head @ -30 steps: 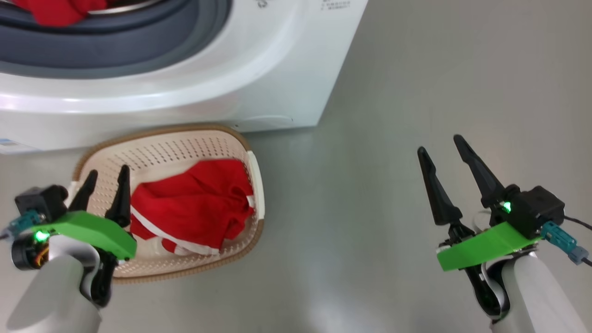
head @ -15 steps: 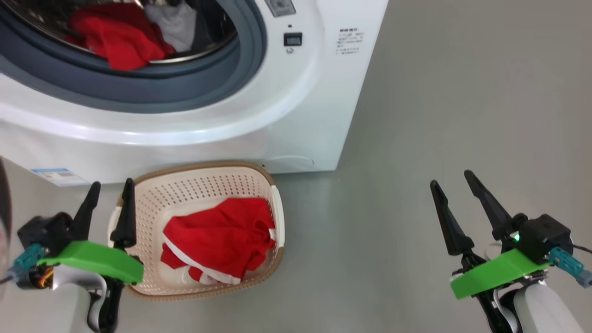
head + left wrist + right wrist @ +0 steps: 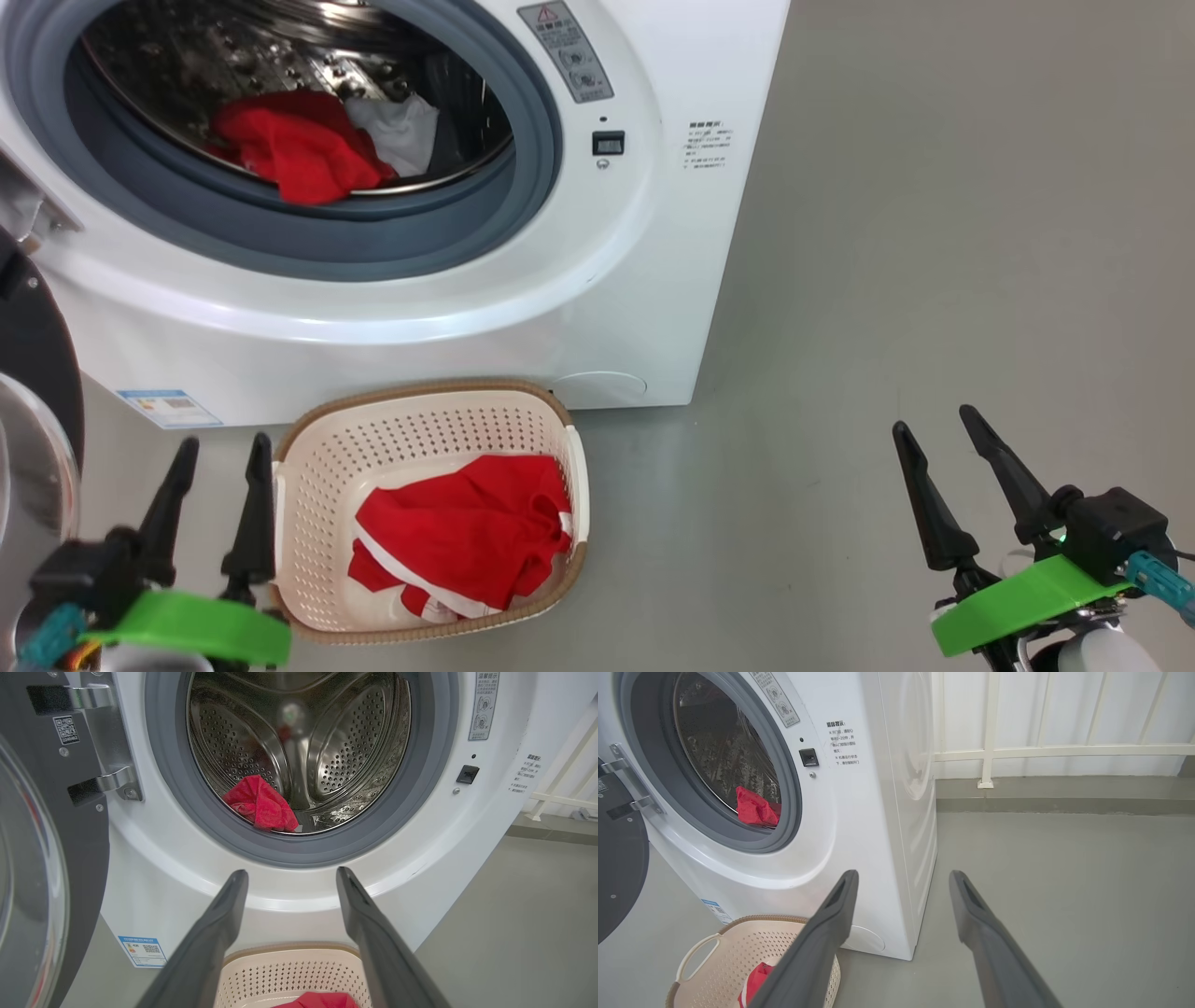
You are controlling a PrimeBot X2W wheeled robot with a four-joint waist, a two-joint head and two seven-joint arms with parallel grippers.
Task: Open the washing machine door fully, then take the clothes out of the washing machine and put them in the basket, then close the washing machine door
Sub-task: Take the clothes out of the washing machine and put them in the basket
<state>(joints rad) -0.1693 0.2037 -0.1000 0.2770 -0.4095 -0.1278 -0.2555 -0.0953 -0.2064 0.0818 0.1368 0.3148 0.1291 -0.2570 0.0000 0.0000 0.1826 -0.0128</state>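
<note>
Head camera has tilted up: perforated steel drum (image 3: 233, 47) now exposed. Washing machine door (image 3: 37, 355) cut off at left. Red clothes (image 3: 289, 154) lie crumpled in the drum, with more in the cream basket (image 3: 420, 434). Left gripper (image 3: 226, 439) and right gripper (image 3: 932, 418) are spread wide, empty.

Left claw (image 3: 225, 443): lower left of the head view. Two long dark fingers point up the frame, spread apart, with nothing between them. The left green bracket (image 3: 191, 630) crosses the wrist at the bottom edge, and a teal plug (image 3: 47, 639) sits at the corner. In the left wrist view, its fingers (image 3: 210, 942) rise from bottom centre in a wide V, tips well apart, gap empty.

Right claw (image 3: 934, 422): lower right of the head view. Fingers lean up and slightly left, equally spread, gripping nothing. The right green bracket (image 3: 1027, 602) sits below them, with a black camera block (image 3: 1106, 532) just right. In the right wrist view, its fingers (image 3: 815, 952) are splayed wide, gap empty.
</note>
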